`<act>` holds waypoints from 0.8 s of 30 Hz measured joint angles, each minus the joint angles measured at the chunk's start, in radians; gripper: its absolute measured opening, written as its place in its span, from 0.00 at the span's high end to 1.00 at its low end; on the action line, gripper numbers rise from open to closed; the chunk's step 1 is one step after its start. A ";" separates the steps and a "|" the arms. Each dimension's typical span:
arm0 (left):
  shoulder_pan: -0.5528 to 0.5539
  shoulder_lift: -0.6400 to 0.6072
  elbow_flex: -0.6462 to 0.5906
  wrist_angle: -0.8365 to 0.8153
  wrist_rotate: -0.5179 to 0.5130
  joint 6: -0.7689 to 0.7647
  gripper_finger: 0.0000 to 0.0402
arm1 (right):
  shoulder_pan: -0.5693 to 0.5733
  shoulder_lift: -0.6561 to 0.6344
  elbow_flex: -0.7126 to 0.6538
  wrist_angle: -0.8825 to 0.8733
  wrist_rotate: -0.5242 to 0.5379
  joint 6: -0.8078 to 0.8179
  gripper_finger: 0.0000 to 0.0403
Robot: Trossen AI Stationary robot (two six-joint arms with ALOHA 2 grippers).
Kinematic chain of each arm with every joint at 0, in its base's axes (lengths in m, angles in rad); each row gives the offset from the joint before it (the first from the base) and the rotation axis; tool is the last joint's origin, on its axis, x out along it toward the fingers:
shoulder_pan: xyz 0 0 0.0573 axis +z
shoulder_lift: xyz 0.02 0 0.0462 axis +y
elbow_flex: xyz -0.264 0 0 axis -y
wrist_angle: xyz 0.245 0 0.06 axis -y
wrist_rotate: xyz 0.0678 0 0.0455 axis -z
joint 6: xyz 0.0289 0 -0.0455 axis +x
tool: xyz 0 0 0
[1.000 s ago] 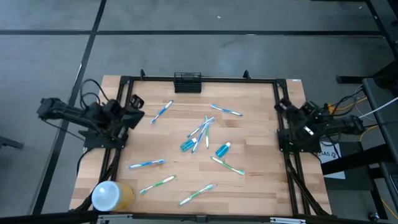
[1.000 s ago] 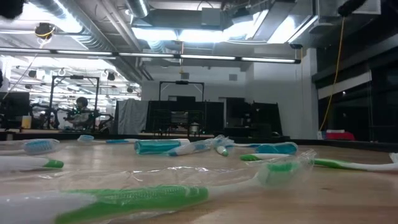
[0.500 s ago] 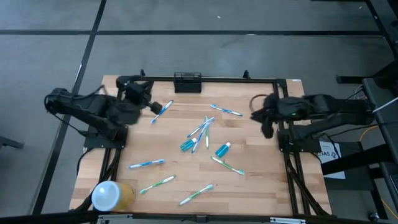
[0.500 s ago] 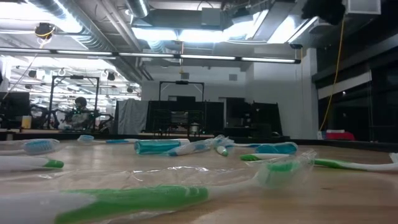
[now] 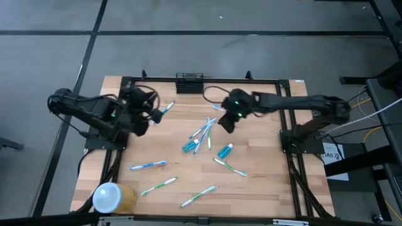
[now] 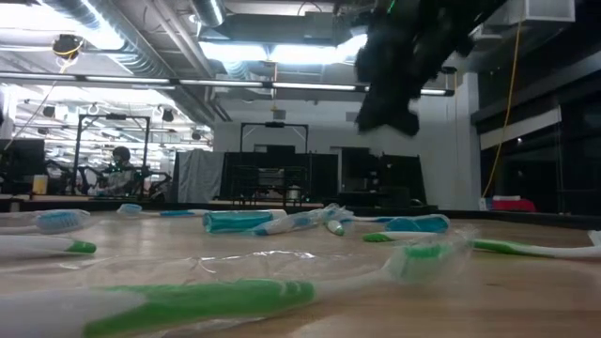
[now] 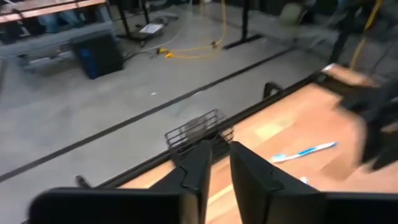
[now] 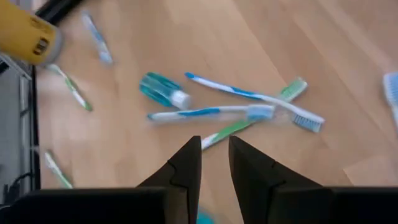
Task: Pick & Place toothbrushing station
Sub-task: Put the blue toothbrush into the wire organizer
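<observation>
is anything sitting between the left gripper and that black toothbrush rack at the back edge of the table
Nothing visible does. The left gripper hangs over the table's back left part, and only bare wood lies between it and the black rack. A blue toothbrush lies beside the gripper, off that path.

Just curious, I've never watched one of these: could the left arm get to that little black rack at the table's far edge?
Probably yes. The left gripper is empty near the black rack, with bare wood between; the right gripper is elsewhere.

overhead looks down at a slant, low view level, both share toothbrushes [image 5: 202, 132]
</observation>
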 joint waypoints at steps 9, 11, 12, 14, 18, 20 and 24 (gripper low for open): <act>-0.152 -0.047 0.000 0.001 -0.061 -0.038 0.56 | -0.189 0.176 0.145 -0.057 0.004 -0.193 0.79; -0.166 -0.042 0.000 0.001 -0.065 -0.015 0.51 | -0.194 0.199 0.222 -0.076 0.066 -0.303 0.77; -0.168 -0.039 0.000 0.001 -0.067 -0.004 0.50 | -0.193 0.214 0.262 -0.093 0.100 -0.362 0.76; -0.170 -0.033 0.000 0.002 -0.067 0.018 0.48 | -0.192 0.267 0.344 -0.169 0.140 -0.449 0.74; -0.178 -0.035 0.000 0.018 -0.060 0.022 0.47 | -0.193 0.396 0.488 -0.363 0.193 -0.548 0.70; -0.192 -0.034 0.000 0.044 -0.062 0.035 0.47 | -0.193 0.453 0.530 -0.430 0.212 -0.571 0.68; -0.212 -0.034 0.000 0.123 -0.077 0.088 0.48 | -0.192 0.526 0.550 -0.491 0.205 -0.550 0.63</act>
